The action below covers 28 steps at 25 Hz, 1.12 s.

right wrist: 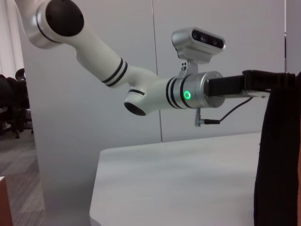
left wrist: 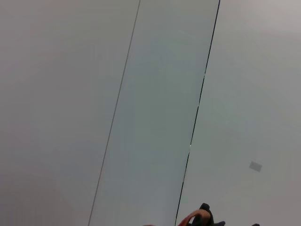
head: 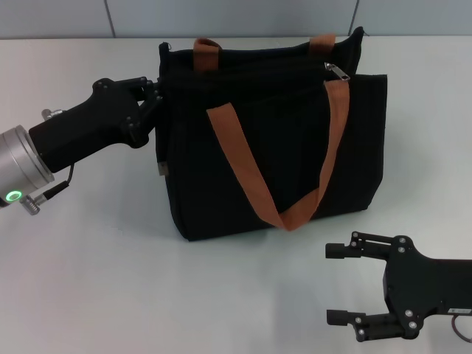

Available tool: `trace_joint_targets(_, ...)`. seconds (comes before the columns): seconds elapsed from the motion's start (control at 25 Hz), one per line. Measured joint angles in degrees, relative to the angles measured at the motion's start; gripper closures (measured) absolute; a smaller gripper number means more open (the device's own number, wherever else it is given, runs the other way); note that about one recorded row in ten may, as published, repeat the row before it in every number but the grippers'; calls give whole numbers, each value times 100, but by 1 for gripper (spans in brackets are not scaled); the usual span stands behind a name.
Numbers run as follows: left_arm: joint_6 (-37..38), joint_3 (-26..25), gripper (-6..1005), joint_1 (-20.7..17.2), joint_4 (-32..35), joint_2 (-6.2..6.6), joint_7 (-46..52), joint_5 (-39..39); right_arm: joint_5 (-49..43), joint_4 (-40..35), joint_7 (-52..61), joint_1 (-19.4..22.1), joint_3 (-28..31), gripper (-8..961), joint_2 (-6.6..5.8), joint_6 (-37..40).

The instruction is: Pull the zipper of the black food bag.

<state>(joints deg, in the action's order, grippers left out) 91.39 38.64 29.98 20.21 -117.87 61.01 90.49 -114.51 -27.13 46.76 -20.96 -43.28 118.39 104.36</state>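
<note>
The black food bag (head: 273, 147) stands upright in the middle of the white table, one of its two orange-brown strap handles (head: 243, 166) hanging down its front. The silver zipper (head: 338, 71) sits at the right end of the bag's top edge. My left gripper (head: 156, 107) is at the bag's upper left end, shut on the fabric edge there. In the right wrist view the left gripper (right wrist: 263, 84) meets the bag (right wrist: 277, 150) at its top. My right gripper (head: 330, 284) is open and empty, low at the front right, clear of the bag.
The white table (head: 96, 280) spreads around the bag, with grey wall panels (head: 236, 15) behind it. The left wrist view shows mostly wall, with a sliver of the bag (left wrist: 205, 210) at the bottom edge.
</note>
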Motion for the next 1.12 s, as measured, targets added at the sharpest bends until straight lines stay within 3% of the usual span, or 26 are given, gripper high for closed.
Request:
trace_joint_targets(0.52,66,25,957,-168,121,37,59,7,-10,20,-24,-20,-5,144,0,-18)
trace_joint_targets(0.72,65,29,741,-168,124,43,60,20,-10,25,-26,-14,26,144,18,-18)
trace_joint_targets(0.84,66,31,533,-168,178,52,61,142,-10,25,-30,-1,35,144,46,-18)
trace_joint_targets(0.92,94,36,456,-184,268,63,68,213,-9,25,-36,2,36,144,48,-18)
trace_joint_targets(1.12,974,27,287,-290,569,267,262,341,32,35,-39,-20,43,144,51,-17)
